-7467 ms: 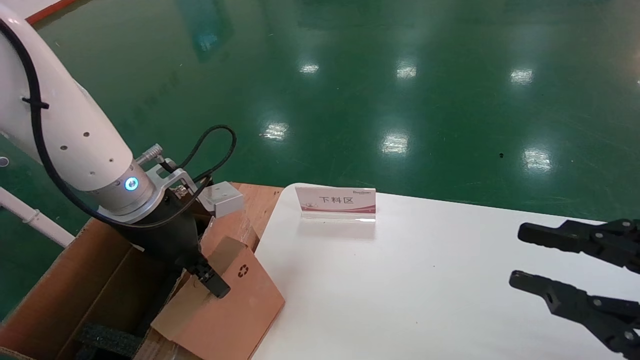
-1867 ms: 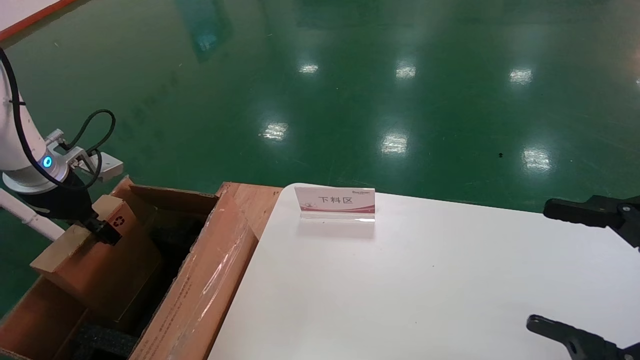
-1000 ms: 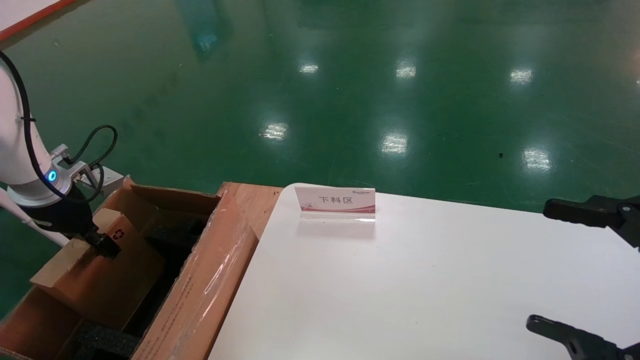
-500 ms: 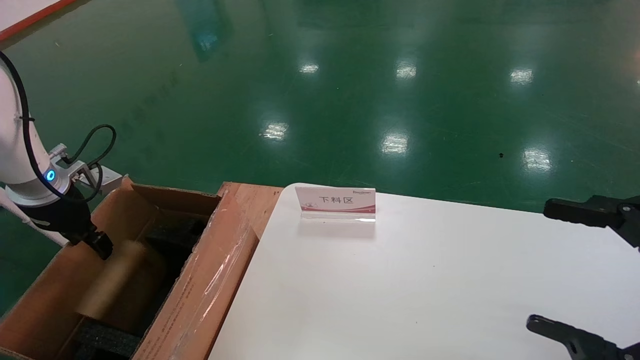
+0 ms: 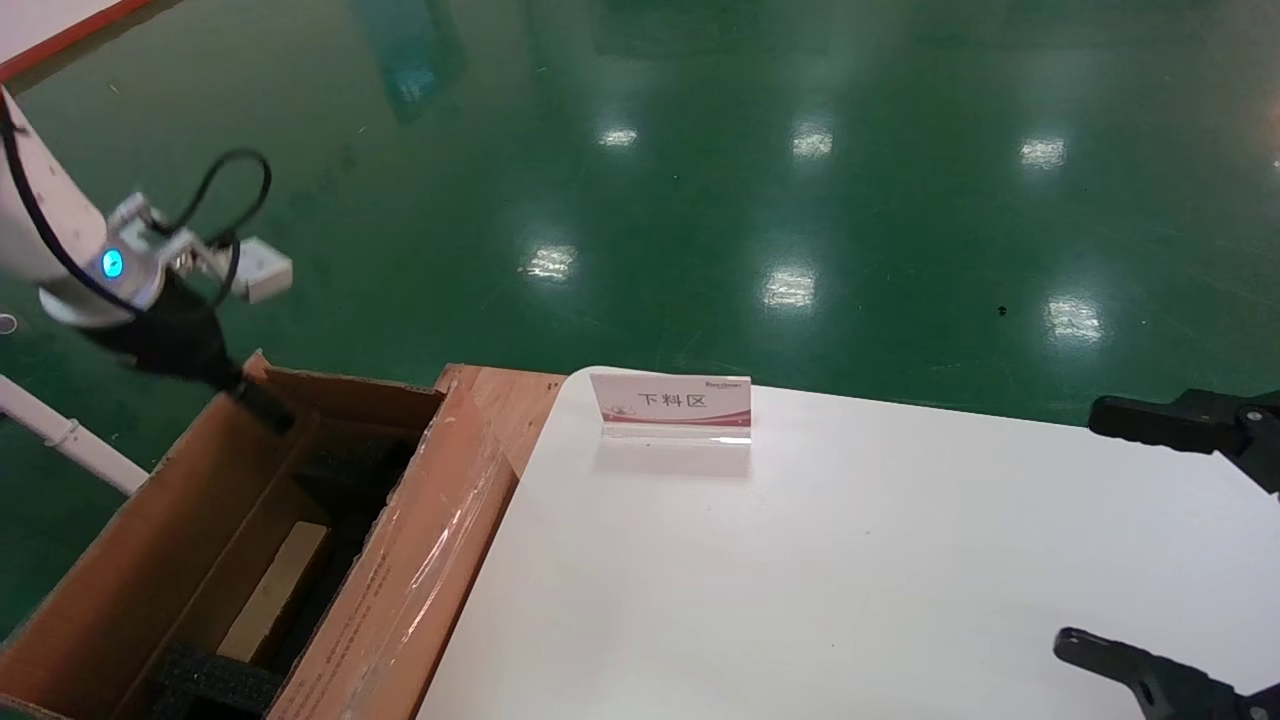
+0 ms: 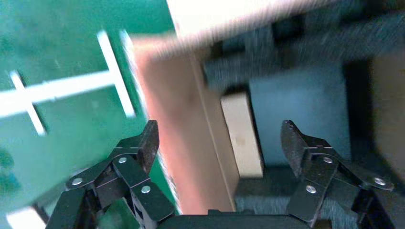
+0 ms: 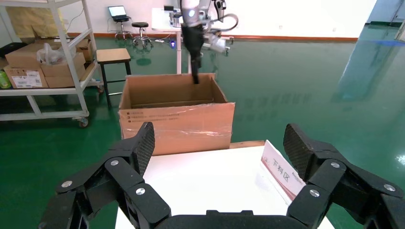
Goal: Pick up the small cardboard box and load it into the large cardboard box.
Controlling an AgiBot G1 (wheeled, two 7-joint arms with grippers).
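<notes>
Left gripper (image 6: 218,143) hangs empty with its jaws spread wide, above the far left corner of the large cardboard box (image 5: 420,560), at about 12 o'clock from the box's middle in the head view. Its fingertips sit close to the top edge of that corner. The white forearm slopes down from the upper left, the wrist is bent so the gripper points down and slightly inward toward the box mouth, and a black cable loops over the wrist.

The small cardboard box (image 5: 275,590) lies inside the large one, standing on a narrow edge against the left wall, its pale tan edge facing up between the wall and the black foam (image 5: 215,680). The left wrist view shows the same pale edge (image 6: 242,135) directly under the open jaws. Judged from this, loading looks done.

Risks from here: the fingertips are close to the box wall, so a sideways pull-out could catch the flap and drag or tip the large box. The slim carton, resting only on its edge, may topple against the foam if the box is jolted.

Right gripper (image 7: 217,143) is parked with its jaws apart over the white counter (image 5: 800,560), at 3 to 4 o'clock, well apart from both boxes.
</notes>
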